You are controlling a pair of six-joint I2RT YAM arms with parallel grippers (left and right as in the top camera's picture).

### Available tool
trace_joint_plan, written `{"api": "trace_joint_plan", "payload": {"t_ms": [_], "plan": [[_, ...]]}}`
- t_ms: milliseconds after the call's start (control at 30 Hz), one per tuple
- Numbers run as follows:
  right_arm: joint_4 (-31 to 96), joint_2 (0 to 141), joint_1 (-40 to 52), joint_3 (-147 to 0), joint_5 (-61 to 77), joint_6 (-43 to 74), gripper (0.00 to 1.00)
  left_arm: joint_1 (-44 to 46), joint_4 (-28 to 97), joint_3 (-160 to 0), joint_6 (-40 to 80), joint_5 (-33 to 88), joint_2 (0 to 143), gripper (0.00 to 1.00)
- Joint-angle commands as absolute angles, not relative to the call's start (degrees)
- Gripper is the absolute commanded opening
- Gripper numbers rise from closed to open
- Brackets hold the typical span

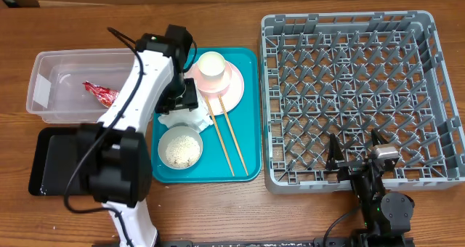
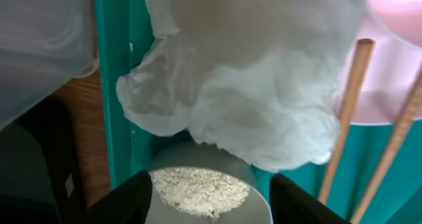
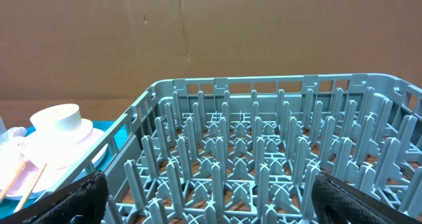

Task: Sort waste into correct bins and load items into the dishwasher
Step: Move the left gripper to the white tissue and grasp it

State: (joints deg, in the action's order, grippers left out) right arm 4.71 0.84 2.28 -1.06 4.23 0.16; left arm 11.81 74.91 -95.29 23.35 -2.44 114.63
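I record the left gripper [image 2: 211,201] parted before the crumpled white napkin [image 2: 244,99] at centre frame, and the right gripper [image 3: 211,201] spread wide facing the grey dish rack [image 3: 264,151].

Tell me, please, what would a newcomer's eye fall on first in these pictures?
The big grey dish rack fills the right side, with nothing in it. In the middle, the left gripper hovers open over a crumpled white napkin on the teal tray, beside a bowl of rice.
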Motion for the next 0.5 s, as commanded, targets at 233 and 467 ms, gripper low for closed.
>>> {"api": "trace_joint_plan", "payload": {"t_ms": [233, 467], "plan": [[4.4, 0.2, 2.1, -0.4, 4.2, -0.1, 1.00, 12.0, 73.9, -94.9, 22.2, -6.7, 120.5, 0.55], [4.4, 0.2, 2.1, -0.4, 4.2, -0.1, 1.00, 12.0, 72.8, -94.9, 22.2, -7.6, 121.0, 0.55]]}}
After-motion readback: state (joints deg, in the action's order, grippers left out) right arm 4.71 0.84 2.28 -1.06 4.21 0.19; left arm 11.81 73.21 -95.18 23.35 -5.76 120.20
